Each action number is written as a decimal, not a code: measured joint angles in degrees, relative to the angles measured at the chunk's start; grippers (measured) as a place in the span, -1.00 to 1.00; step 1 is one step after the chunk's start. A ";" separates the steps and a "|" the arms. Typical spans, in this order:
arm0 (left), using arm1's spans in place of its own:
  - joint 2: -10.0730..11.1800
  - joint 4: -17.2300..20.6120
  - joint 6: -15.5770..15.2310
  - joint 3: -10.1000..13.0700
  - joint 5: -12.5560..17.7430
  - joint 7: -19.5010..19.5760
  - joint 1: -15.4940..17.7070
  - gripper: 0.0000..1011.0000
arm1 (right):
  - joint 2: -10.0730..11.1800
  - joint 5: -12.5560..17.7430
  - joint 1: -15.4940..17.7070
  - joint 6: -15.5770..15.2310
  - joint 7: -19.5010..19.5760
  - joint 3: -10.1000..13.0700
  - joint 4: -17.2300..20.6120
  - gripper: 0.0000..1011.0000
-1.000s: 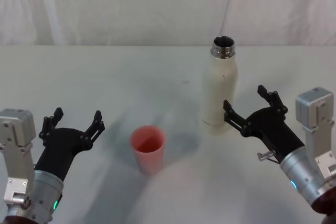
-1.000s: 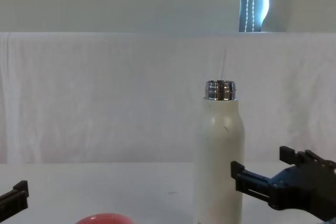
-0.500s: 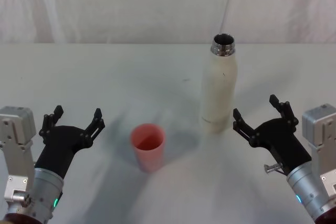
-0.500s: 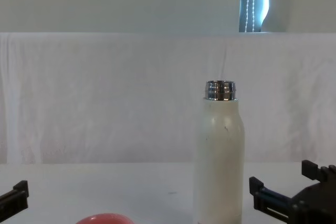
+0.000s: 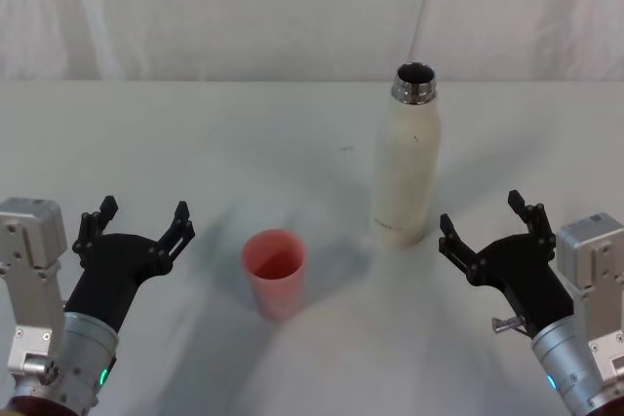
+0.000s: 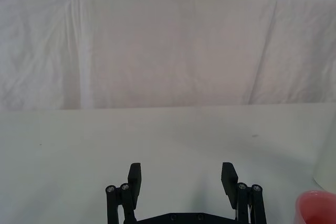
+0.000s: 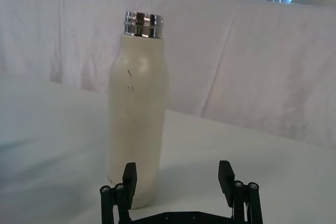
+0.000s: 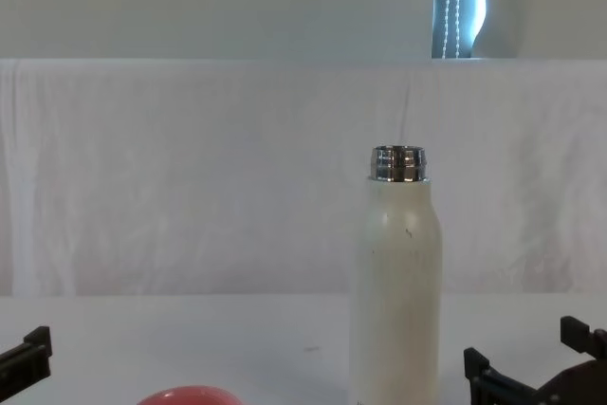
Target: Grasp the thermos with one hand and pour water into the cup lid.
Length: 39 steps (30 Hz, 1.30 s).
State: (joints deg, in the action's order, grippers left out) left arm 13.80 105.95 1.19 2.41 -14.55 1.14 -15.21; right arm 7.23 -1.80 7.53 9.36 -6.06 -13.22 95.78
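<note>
We find the thermos (image 5: 407,165) standing upright and uncapped on the white counter (image 5: 195,143), to the right of centre. From the head view we look down into its open steel neck, an opening that the chest view presents only side-on as a threaded band. The cup lid (image 5: 274,273) stands mouth up on the counter, to the left of the thermos and nearer the robot, well apart from it. The head view shows its hollow interior; in the chest view we see no more than its rim (image 8: 187,395) at the bottom edge, and the left wrist view catches a red sliver of it (image 6: 316,208) at one corner.

The right hand (image 5: 490,227) sits low over the counter, just beside the thermos on its right and nearer the robot, fingers spread wide and holding nothing. We see a clear gap between its fingertips and the bottle wall in the head view. The right wrist view adds detail that the others lack: the thermos (image 7: 136,114) stands beyond the spread fingers, in line with one of them, and small dark marks show on its upper body. The chest view shows this hand's fingertips at the lower right corner, below the bottle's shoulder.

The left hand (image 5: 138,223) rests low at the left, beside the cup lid but apart from it, fingers likewise spread and empty. Its forearm angles up and forward from the lower left corner, a green light at its wrist ring. The right forearm mirrors it from the lower right.
</note>
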 joint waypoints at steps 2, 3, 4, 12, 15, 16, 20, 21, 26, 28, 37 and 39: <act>0.00 0.00 0.00 0.00 0.00 0.00 0.00 0.98 | -0.32 -0.19 -0.03 0.20 0.16 0.23 -0.42 0.98; 0.00 0.00 0.00 0.00 0.00 0.00 0.00 0.98 | -0.32 -0.19 -0.03 0.20 0.16 0.23 -0.42 0.98; 0.00 0.00 0.00 0.00 0.00 0.00 0.00 0.98 | -0.58 -0.30 -0.07 0.28 0.26 0.37 -0.66 0.98; 0.00 0.00 0.00 0.00 0.00 0.00 0.00 0.98 | -1.44 -1.71 -0.32 0.41 0.71 0.47 -1.51 0.98; 0.00 0.00 0.00 0.00 0.00 0.00 0.00 0.98 | -1.67 -1.98 -0.41 0.46 0.73 0.48 -1.78 0.98; 0.00 0.00 0.00 0.00 0.00 0.00 0.00 0.98 | -1.73 -2.02 -0.45 0.47 0.71 0.49 -1.86 0.98; 0.00 0.00 0.00 0.00 0.00 0.00 0.00 0.98 | -1.73 -2.03 -0.45 0.47 0.71 0.49 -1.86 0.98; 0.00 0.00 0.00 0.00 0.00 0.00 0.00 0.98 | -1.73 -2.03 -0.45 0.47 0.70 0.49 -1.86 0.98; 0.00 0.00 0.00 0.00 0.00 0.00 0.00 0.98 | -1.72 -2.02 -0.43 0.47 0.69 0.48 -1.84 0.98; 0.00 0.00 0.00 0.00 0.00 0.00 0.00 0.98 | -1.72 -2.02 -0.42 0.47 0.69 0.48 -1.82 0.98; 0.00 0.00 0.00 0.00 0.00 0.00 0.00 0.98 | -1.68 -2.01 -0.40 0.47 0.65 0.45 -1.79 0.98; 0.00 0.00 0.00 0.00 0.00 0.00 0.00 0.98 | -1.68 -2.00 -0.40 0.47 0.65 0.45 -1.78 0.98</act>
State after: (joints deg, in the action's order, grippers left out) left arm 13.81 105.96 1.19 2.41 -14.55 1.14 -15.21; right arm 5.55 -3.80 7.14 9.83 -5.41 -12.77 94.00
